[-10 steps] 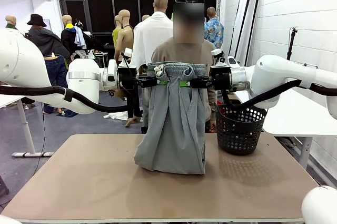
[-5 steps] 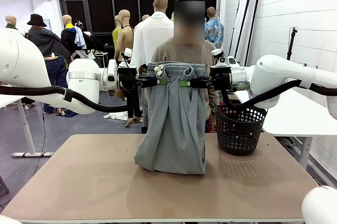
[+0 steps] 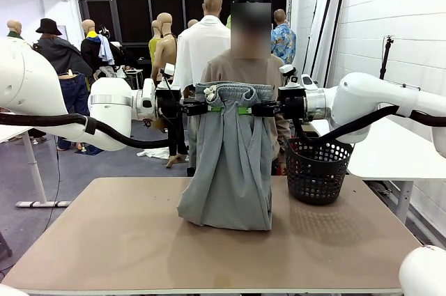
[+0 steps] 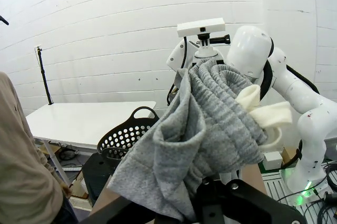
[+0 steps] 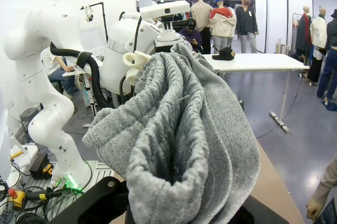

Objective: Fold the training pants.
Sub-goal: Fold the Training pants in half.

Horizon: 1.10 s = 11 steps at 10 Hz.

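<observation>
The light grey training pants [image 3: 228, 164] hang upright over the middle of the table, held by the gathered waistband, their lower end bunched on the tabletop. My left gripper [image 3: 207, 108] is shut on the waistband's left side and my right gripper [image 3: 248, 109] is shut on its right side, both level and facing each other. Bunched grey jersey of the training pants [image 4: 202, 134] and the pale drawstring [image 4: 266, 116] show up close in the left wrist view. The training pants [image 5: 179, 139] hide the fingers in the right wrist view.
A black mesh basket [image 3: 317, 169] stands on the table [image 3: 104, 240] at the back right, close to the pants. A person [image 3: 244, 69] stands just behind the held pants at the far side. Bare tabletop lies in front and to the left.
</observation>
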Motion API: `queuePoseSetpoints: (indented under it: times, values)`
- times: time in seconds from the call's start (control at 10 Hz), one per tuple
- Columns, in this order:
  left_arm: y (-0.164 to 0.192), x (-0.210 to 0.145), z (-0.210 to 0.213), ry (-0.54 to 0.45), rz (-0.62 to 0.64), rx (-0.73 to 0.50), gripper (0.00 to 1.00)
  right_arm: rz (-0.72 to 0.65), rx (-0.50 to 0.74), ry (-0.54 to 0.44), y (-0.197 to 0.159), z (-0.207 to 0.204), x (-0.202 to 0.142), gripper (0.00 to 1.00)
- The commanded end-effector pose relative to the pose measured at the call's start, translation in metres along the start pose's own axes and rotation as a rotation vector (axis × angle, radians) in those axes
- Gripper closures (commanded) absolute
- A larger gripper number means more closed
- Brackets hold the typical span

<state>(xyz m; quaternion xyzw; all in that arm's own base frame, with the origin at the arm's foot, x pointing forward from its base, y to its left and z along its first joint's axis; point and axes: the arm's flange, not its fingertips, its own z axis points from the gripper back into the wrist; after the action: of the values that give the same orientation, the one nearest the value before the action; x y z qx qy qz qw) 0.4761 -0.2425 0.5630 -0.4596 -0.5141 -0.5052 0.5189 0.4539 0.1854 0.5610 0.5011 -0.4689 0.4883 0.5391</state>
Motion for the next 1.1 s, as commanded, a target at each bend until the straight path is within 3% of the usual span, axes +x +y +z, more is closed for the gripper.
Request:
queuePoseSetpoints:
  times: [0.0, 1.0]
  values:
    - [-0.0006, 0.0015, 0.0008, -0.015, 0.003, -0.008, 1.0, 0.003, 0.005, -0.003, 0.0033, -0.0019, 0.0031, 1.0]
    - [-0.0006, 0.0015, 0.0008, -0.015, 0.003, -0.008, 1.0, 0.003, 0.005, -0.003, 0.0033, -0.0019, 0.0031, 1.0]
